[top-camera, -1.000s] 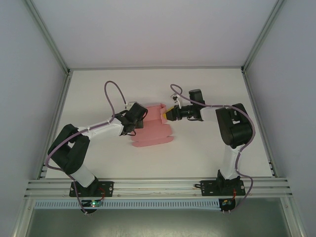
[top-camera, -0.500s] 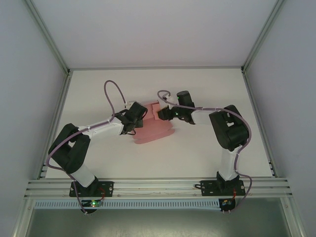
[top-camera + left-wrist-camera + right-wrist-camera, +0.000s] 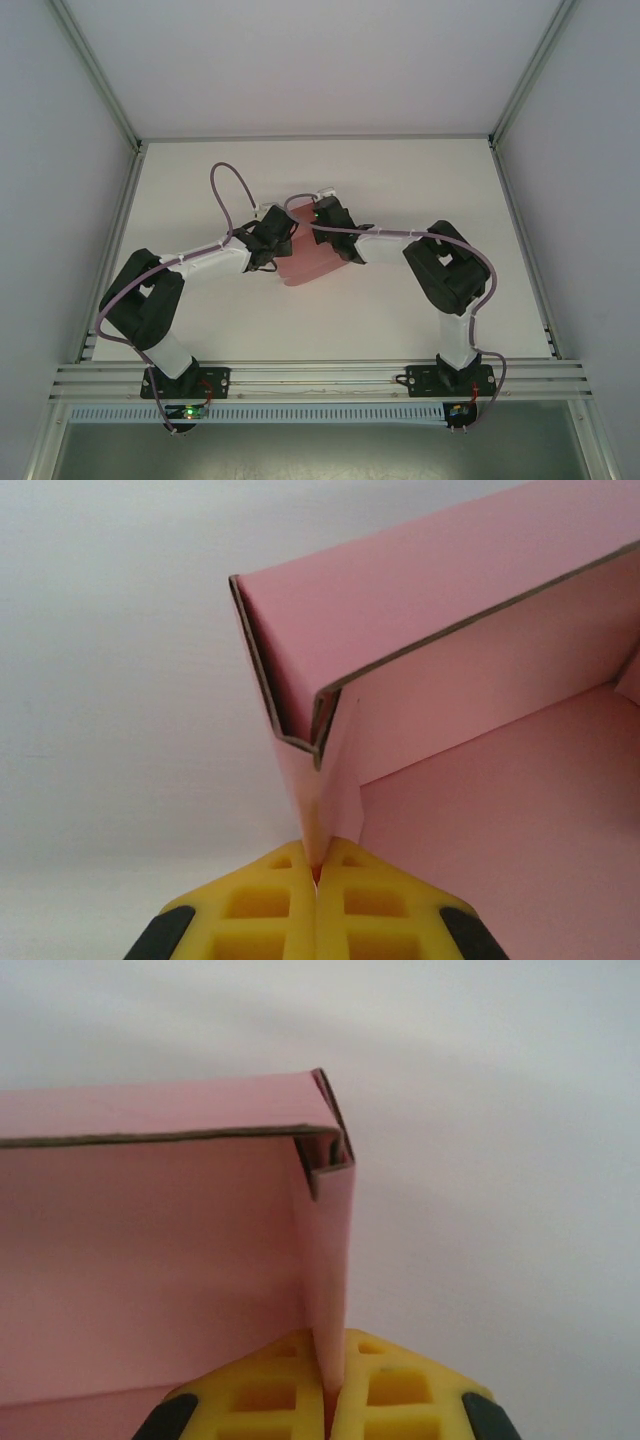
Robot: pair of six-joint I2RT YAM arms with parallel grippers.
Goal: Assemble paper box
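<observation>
The pink paper box (image 3: pixel 308 258) sits mid-table, partly folded, with walls standing up. My left gripper (image 3: pixel 281 236) is shut on its left side wall; in the left wrist view the yellow pads (image 3: pixel 280 900) pinch the folded pink wall (image 3: pixel 320 780) at a corner. My right gripper (image 3: pixel 322 216) is shut on the right side wall; in the right wrist view the yellow pads (image 3: pixel 400 1390) clamp the thin upright wall (image 3: pixel 328 1260) next to the box's folded corner (image 3: pixel 325 1155). Both arms cover much of the box from above.
White table (image 3: pixel 400 180) lies open all around the box. Metal frame posts (image 3: pixel 100 80) rise at the back corners, and a rail (image 3: pixel 320 375) runs along the near edge by the arm bases.
The right arm has swung left over the box and its gripper has shut on the right wall. The box has turned slightly, and the right arm hides more of it. The left gripper held still.
</observation>
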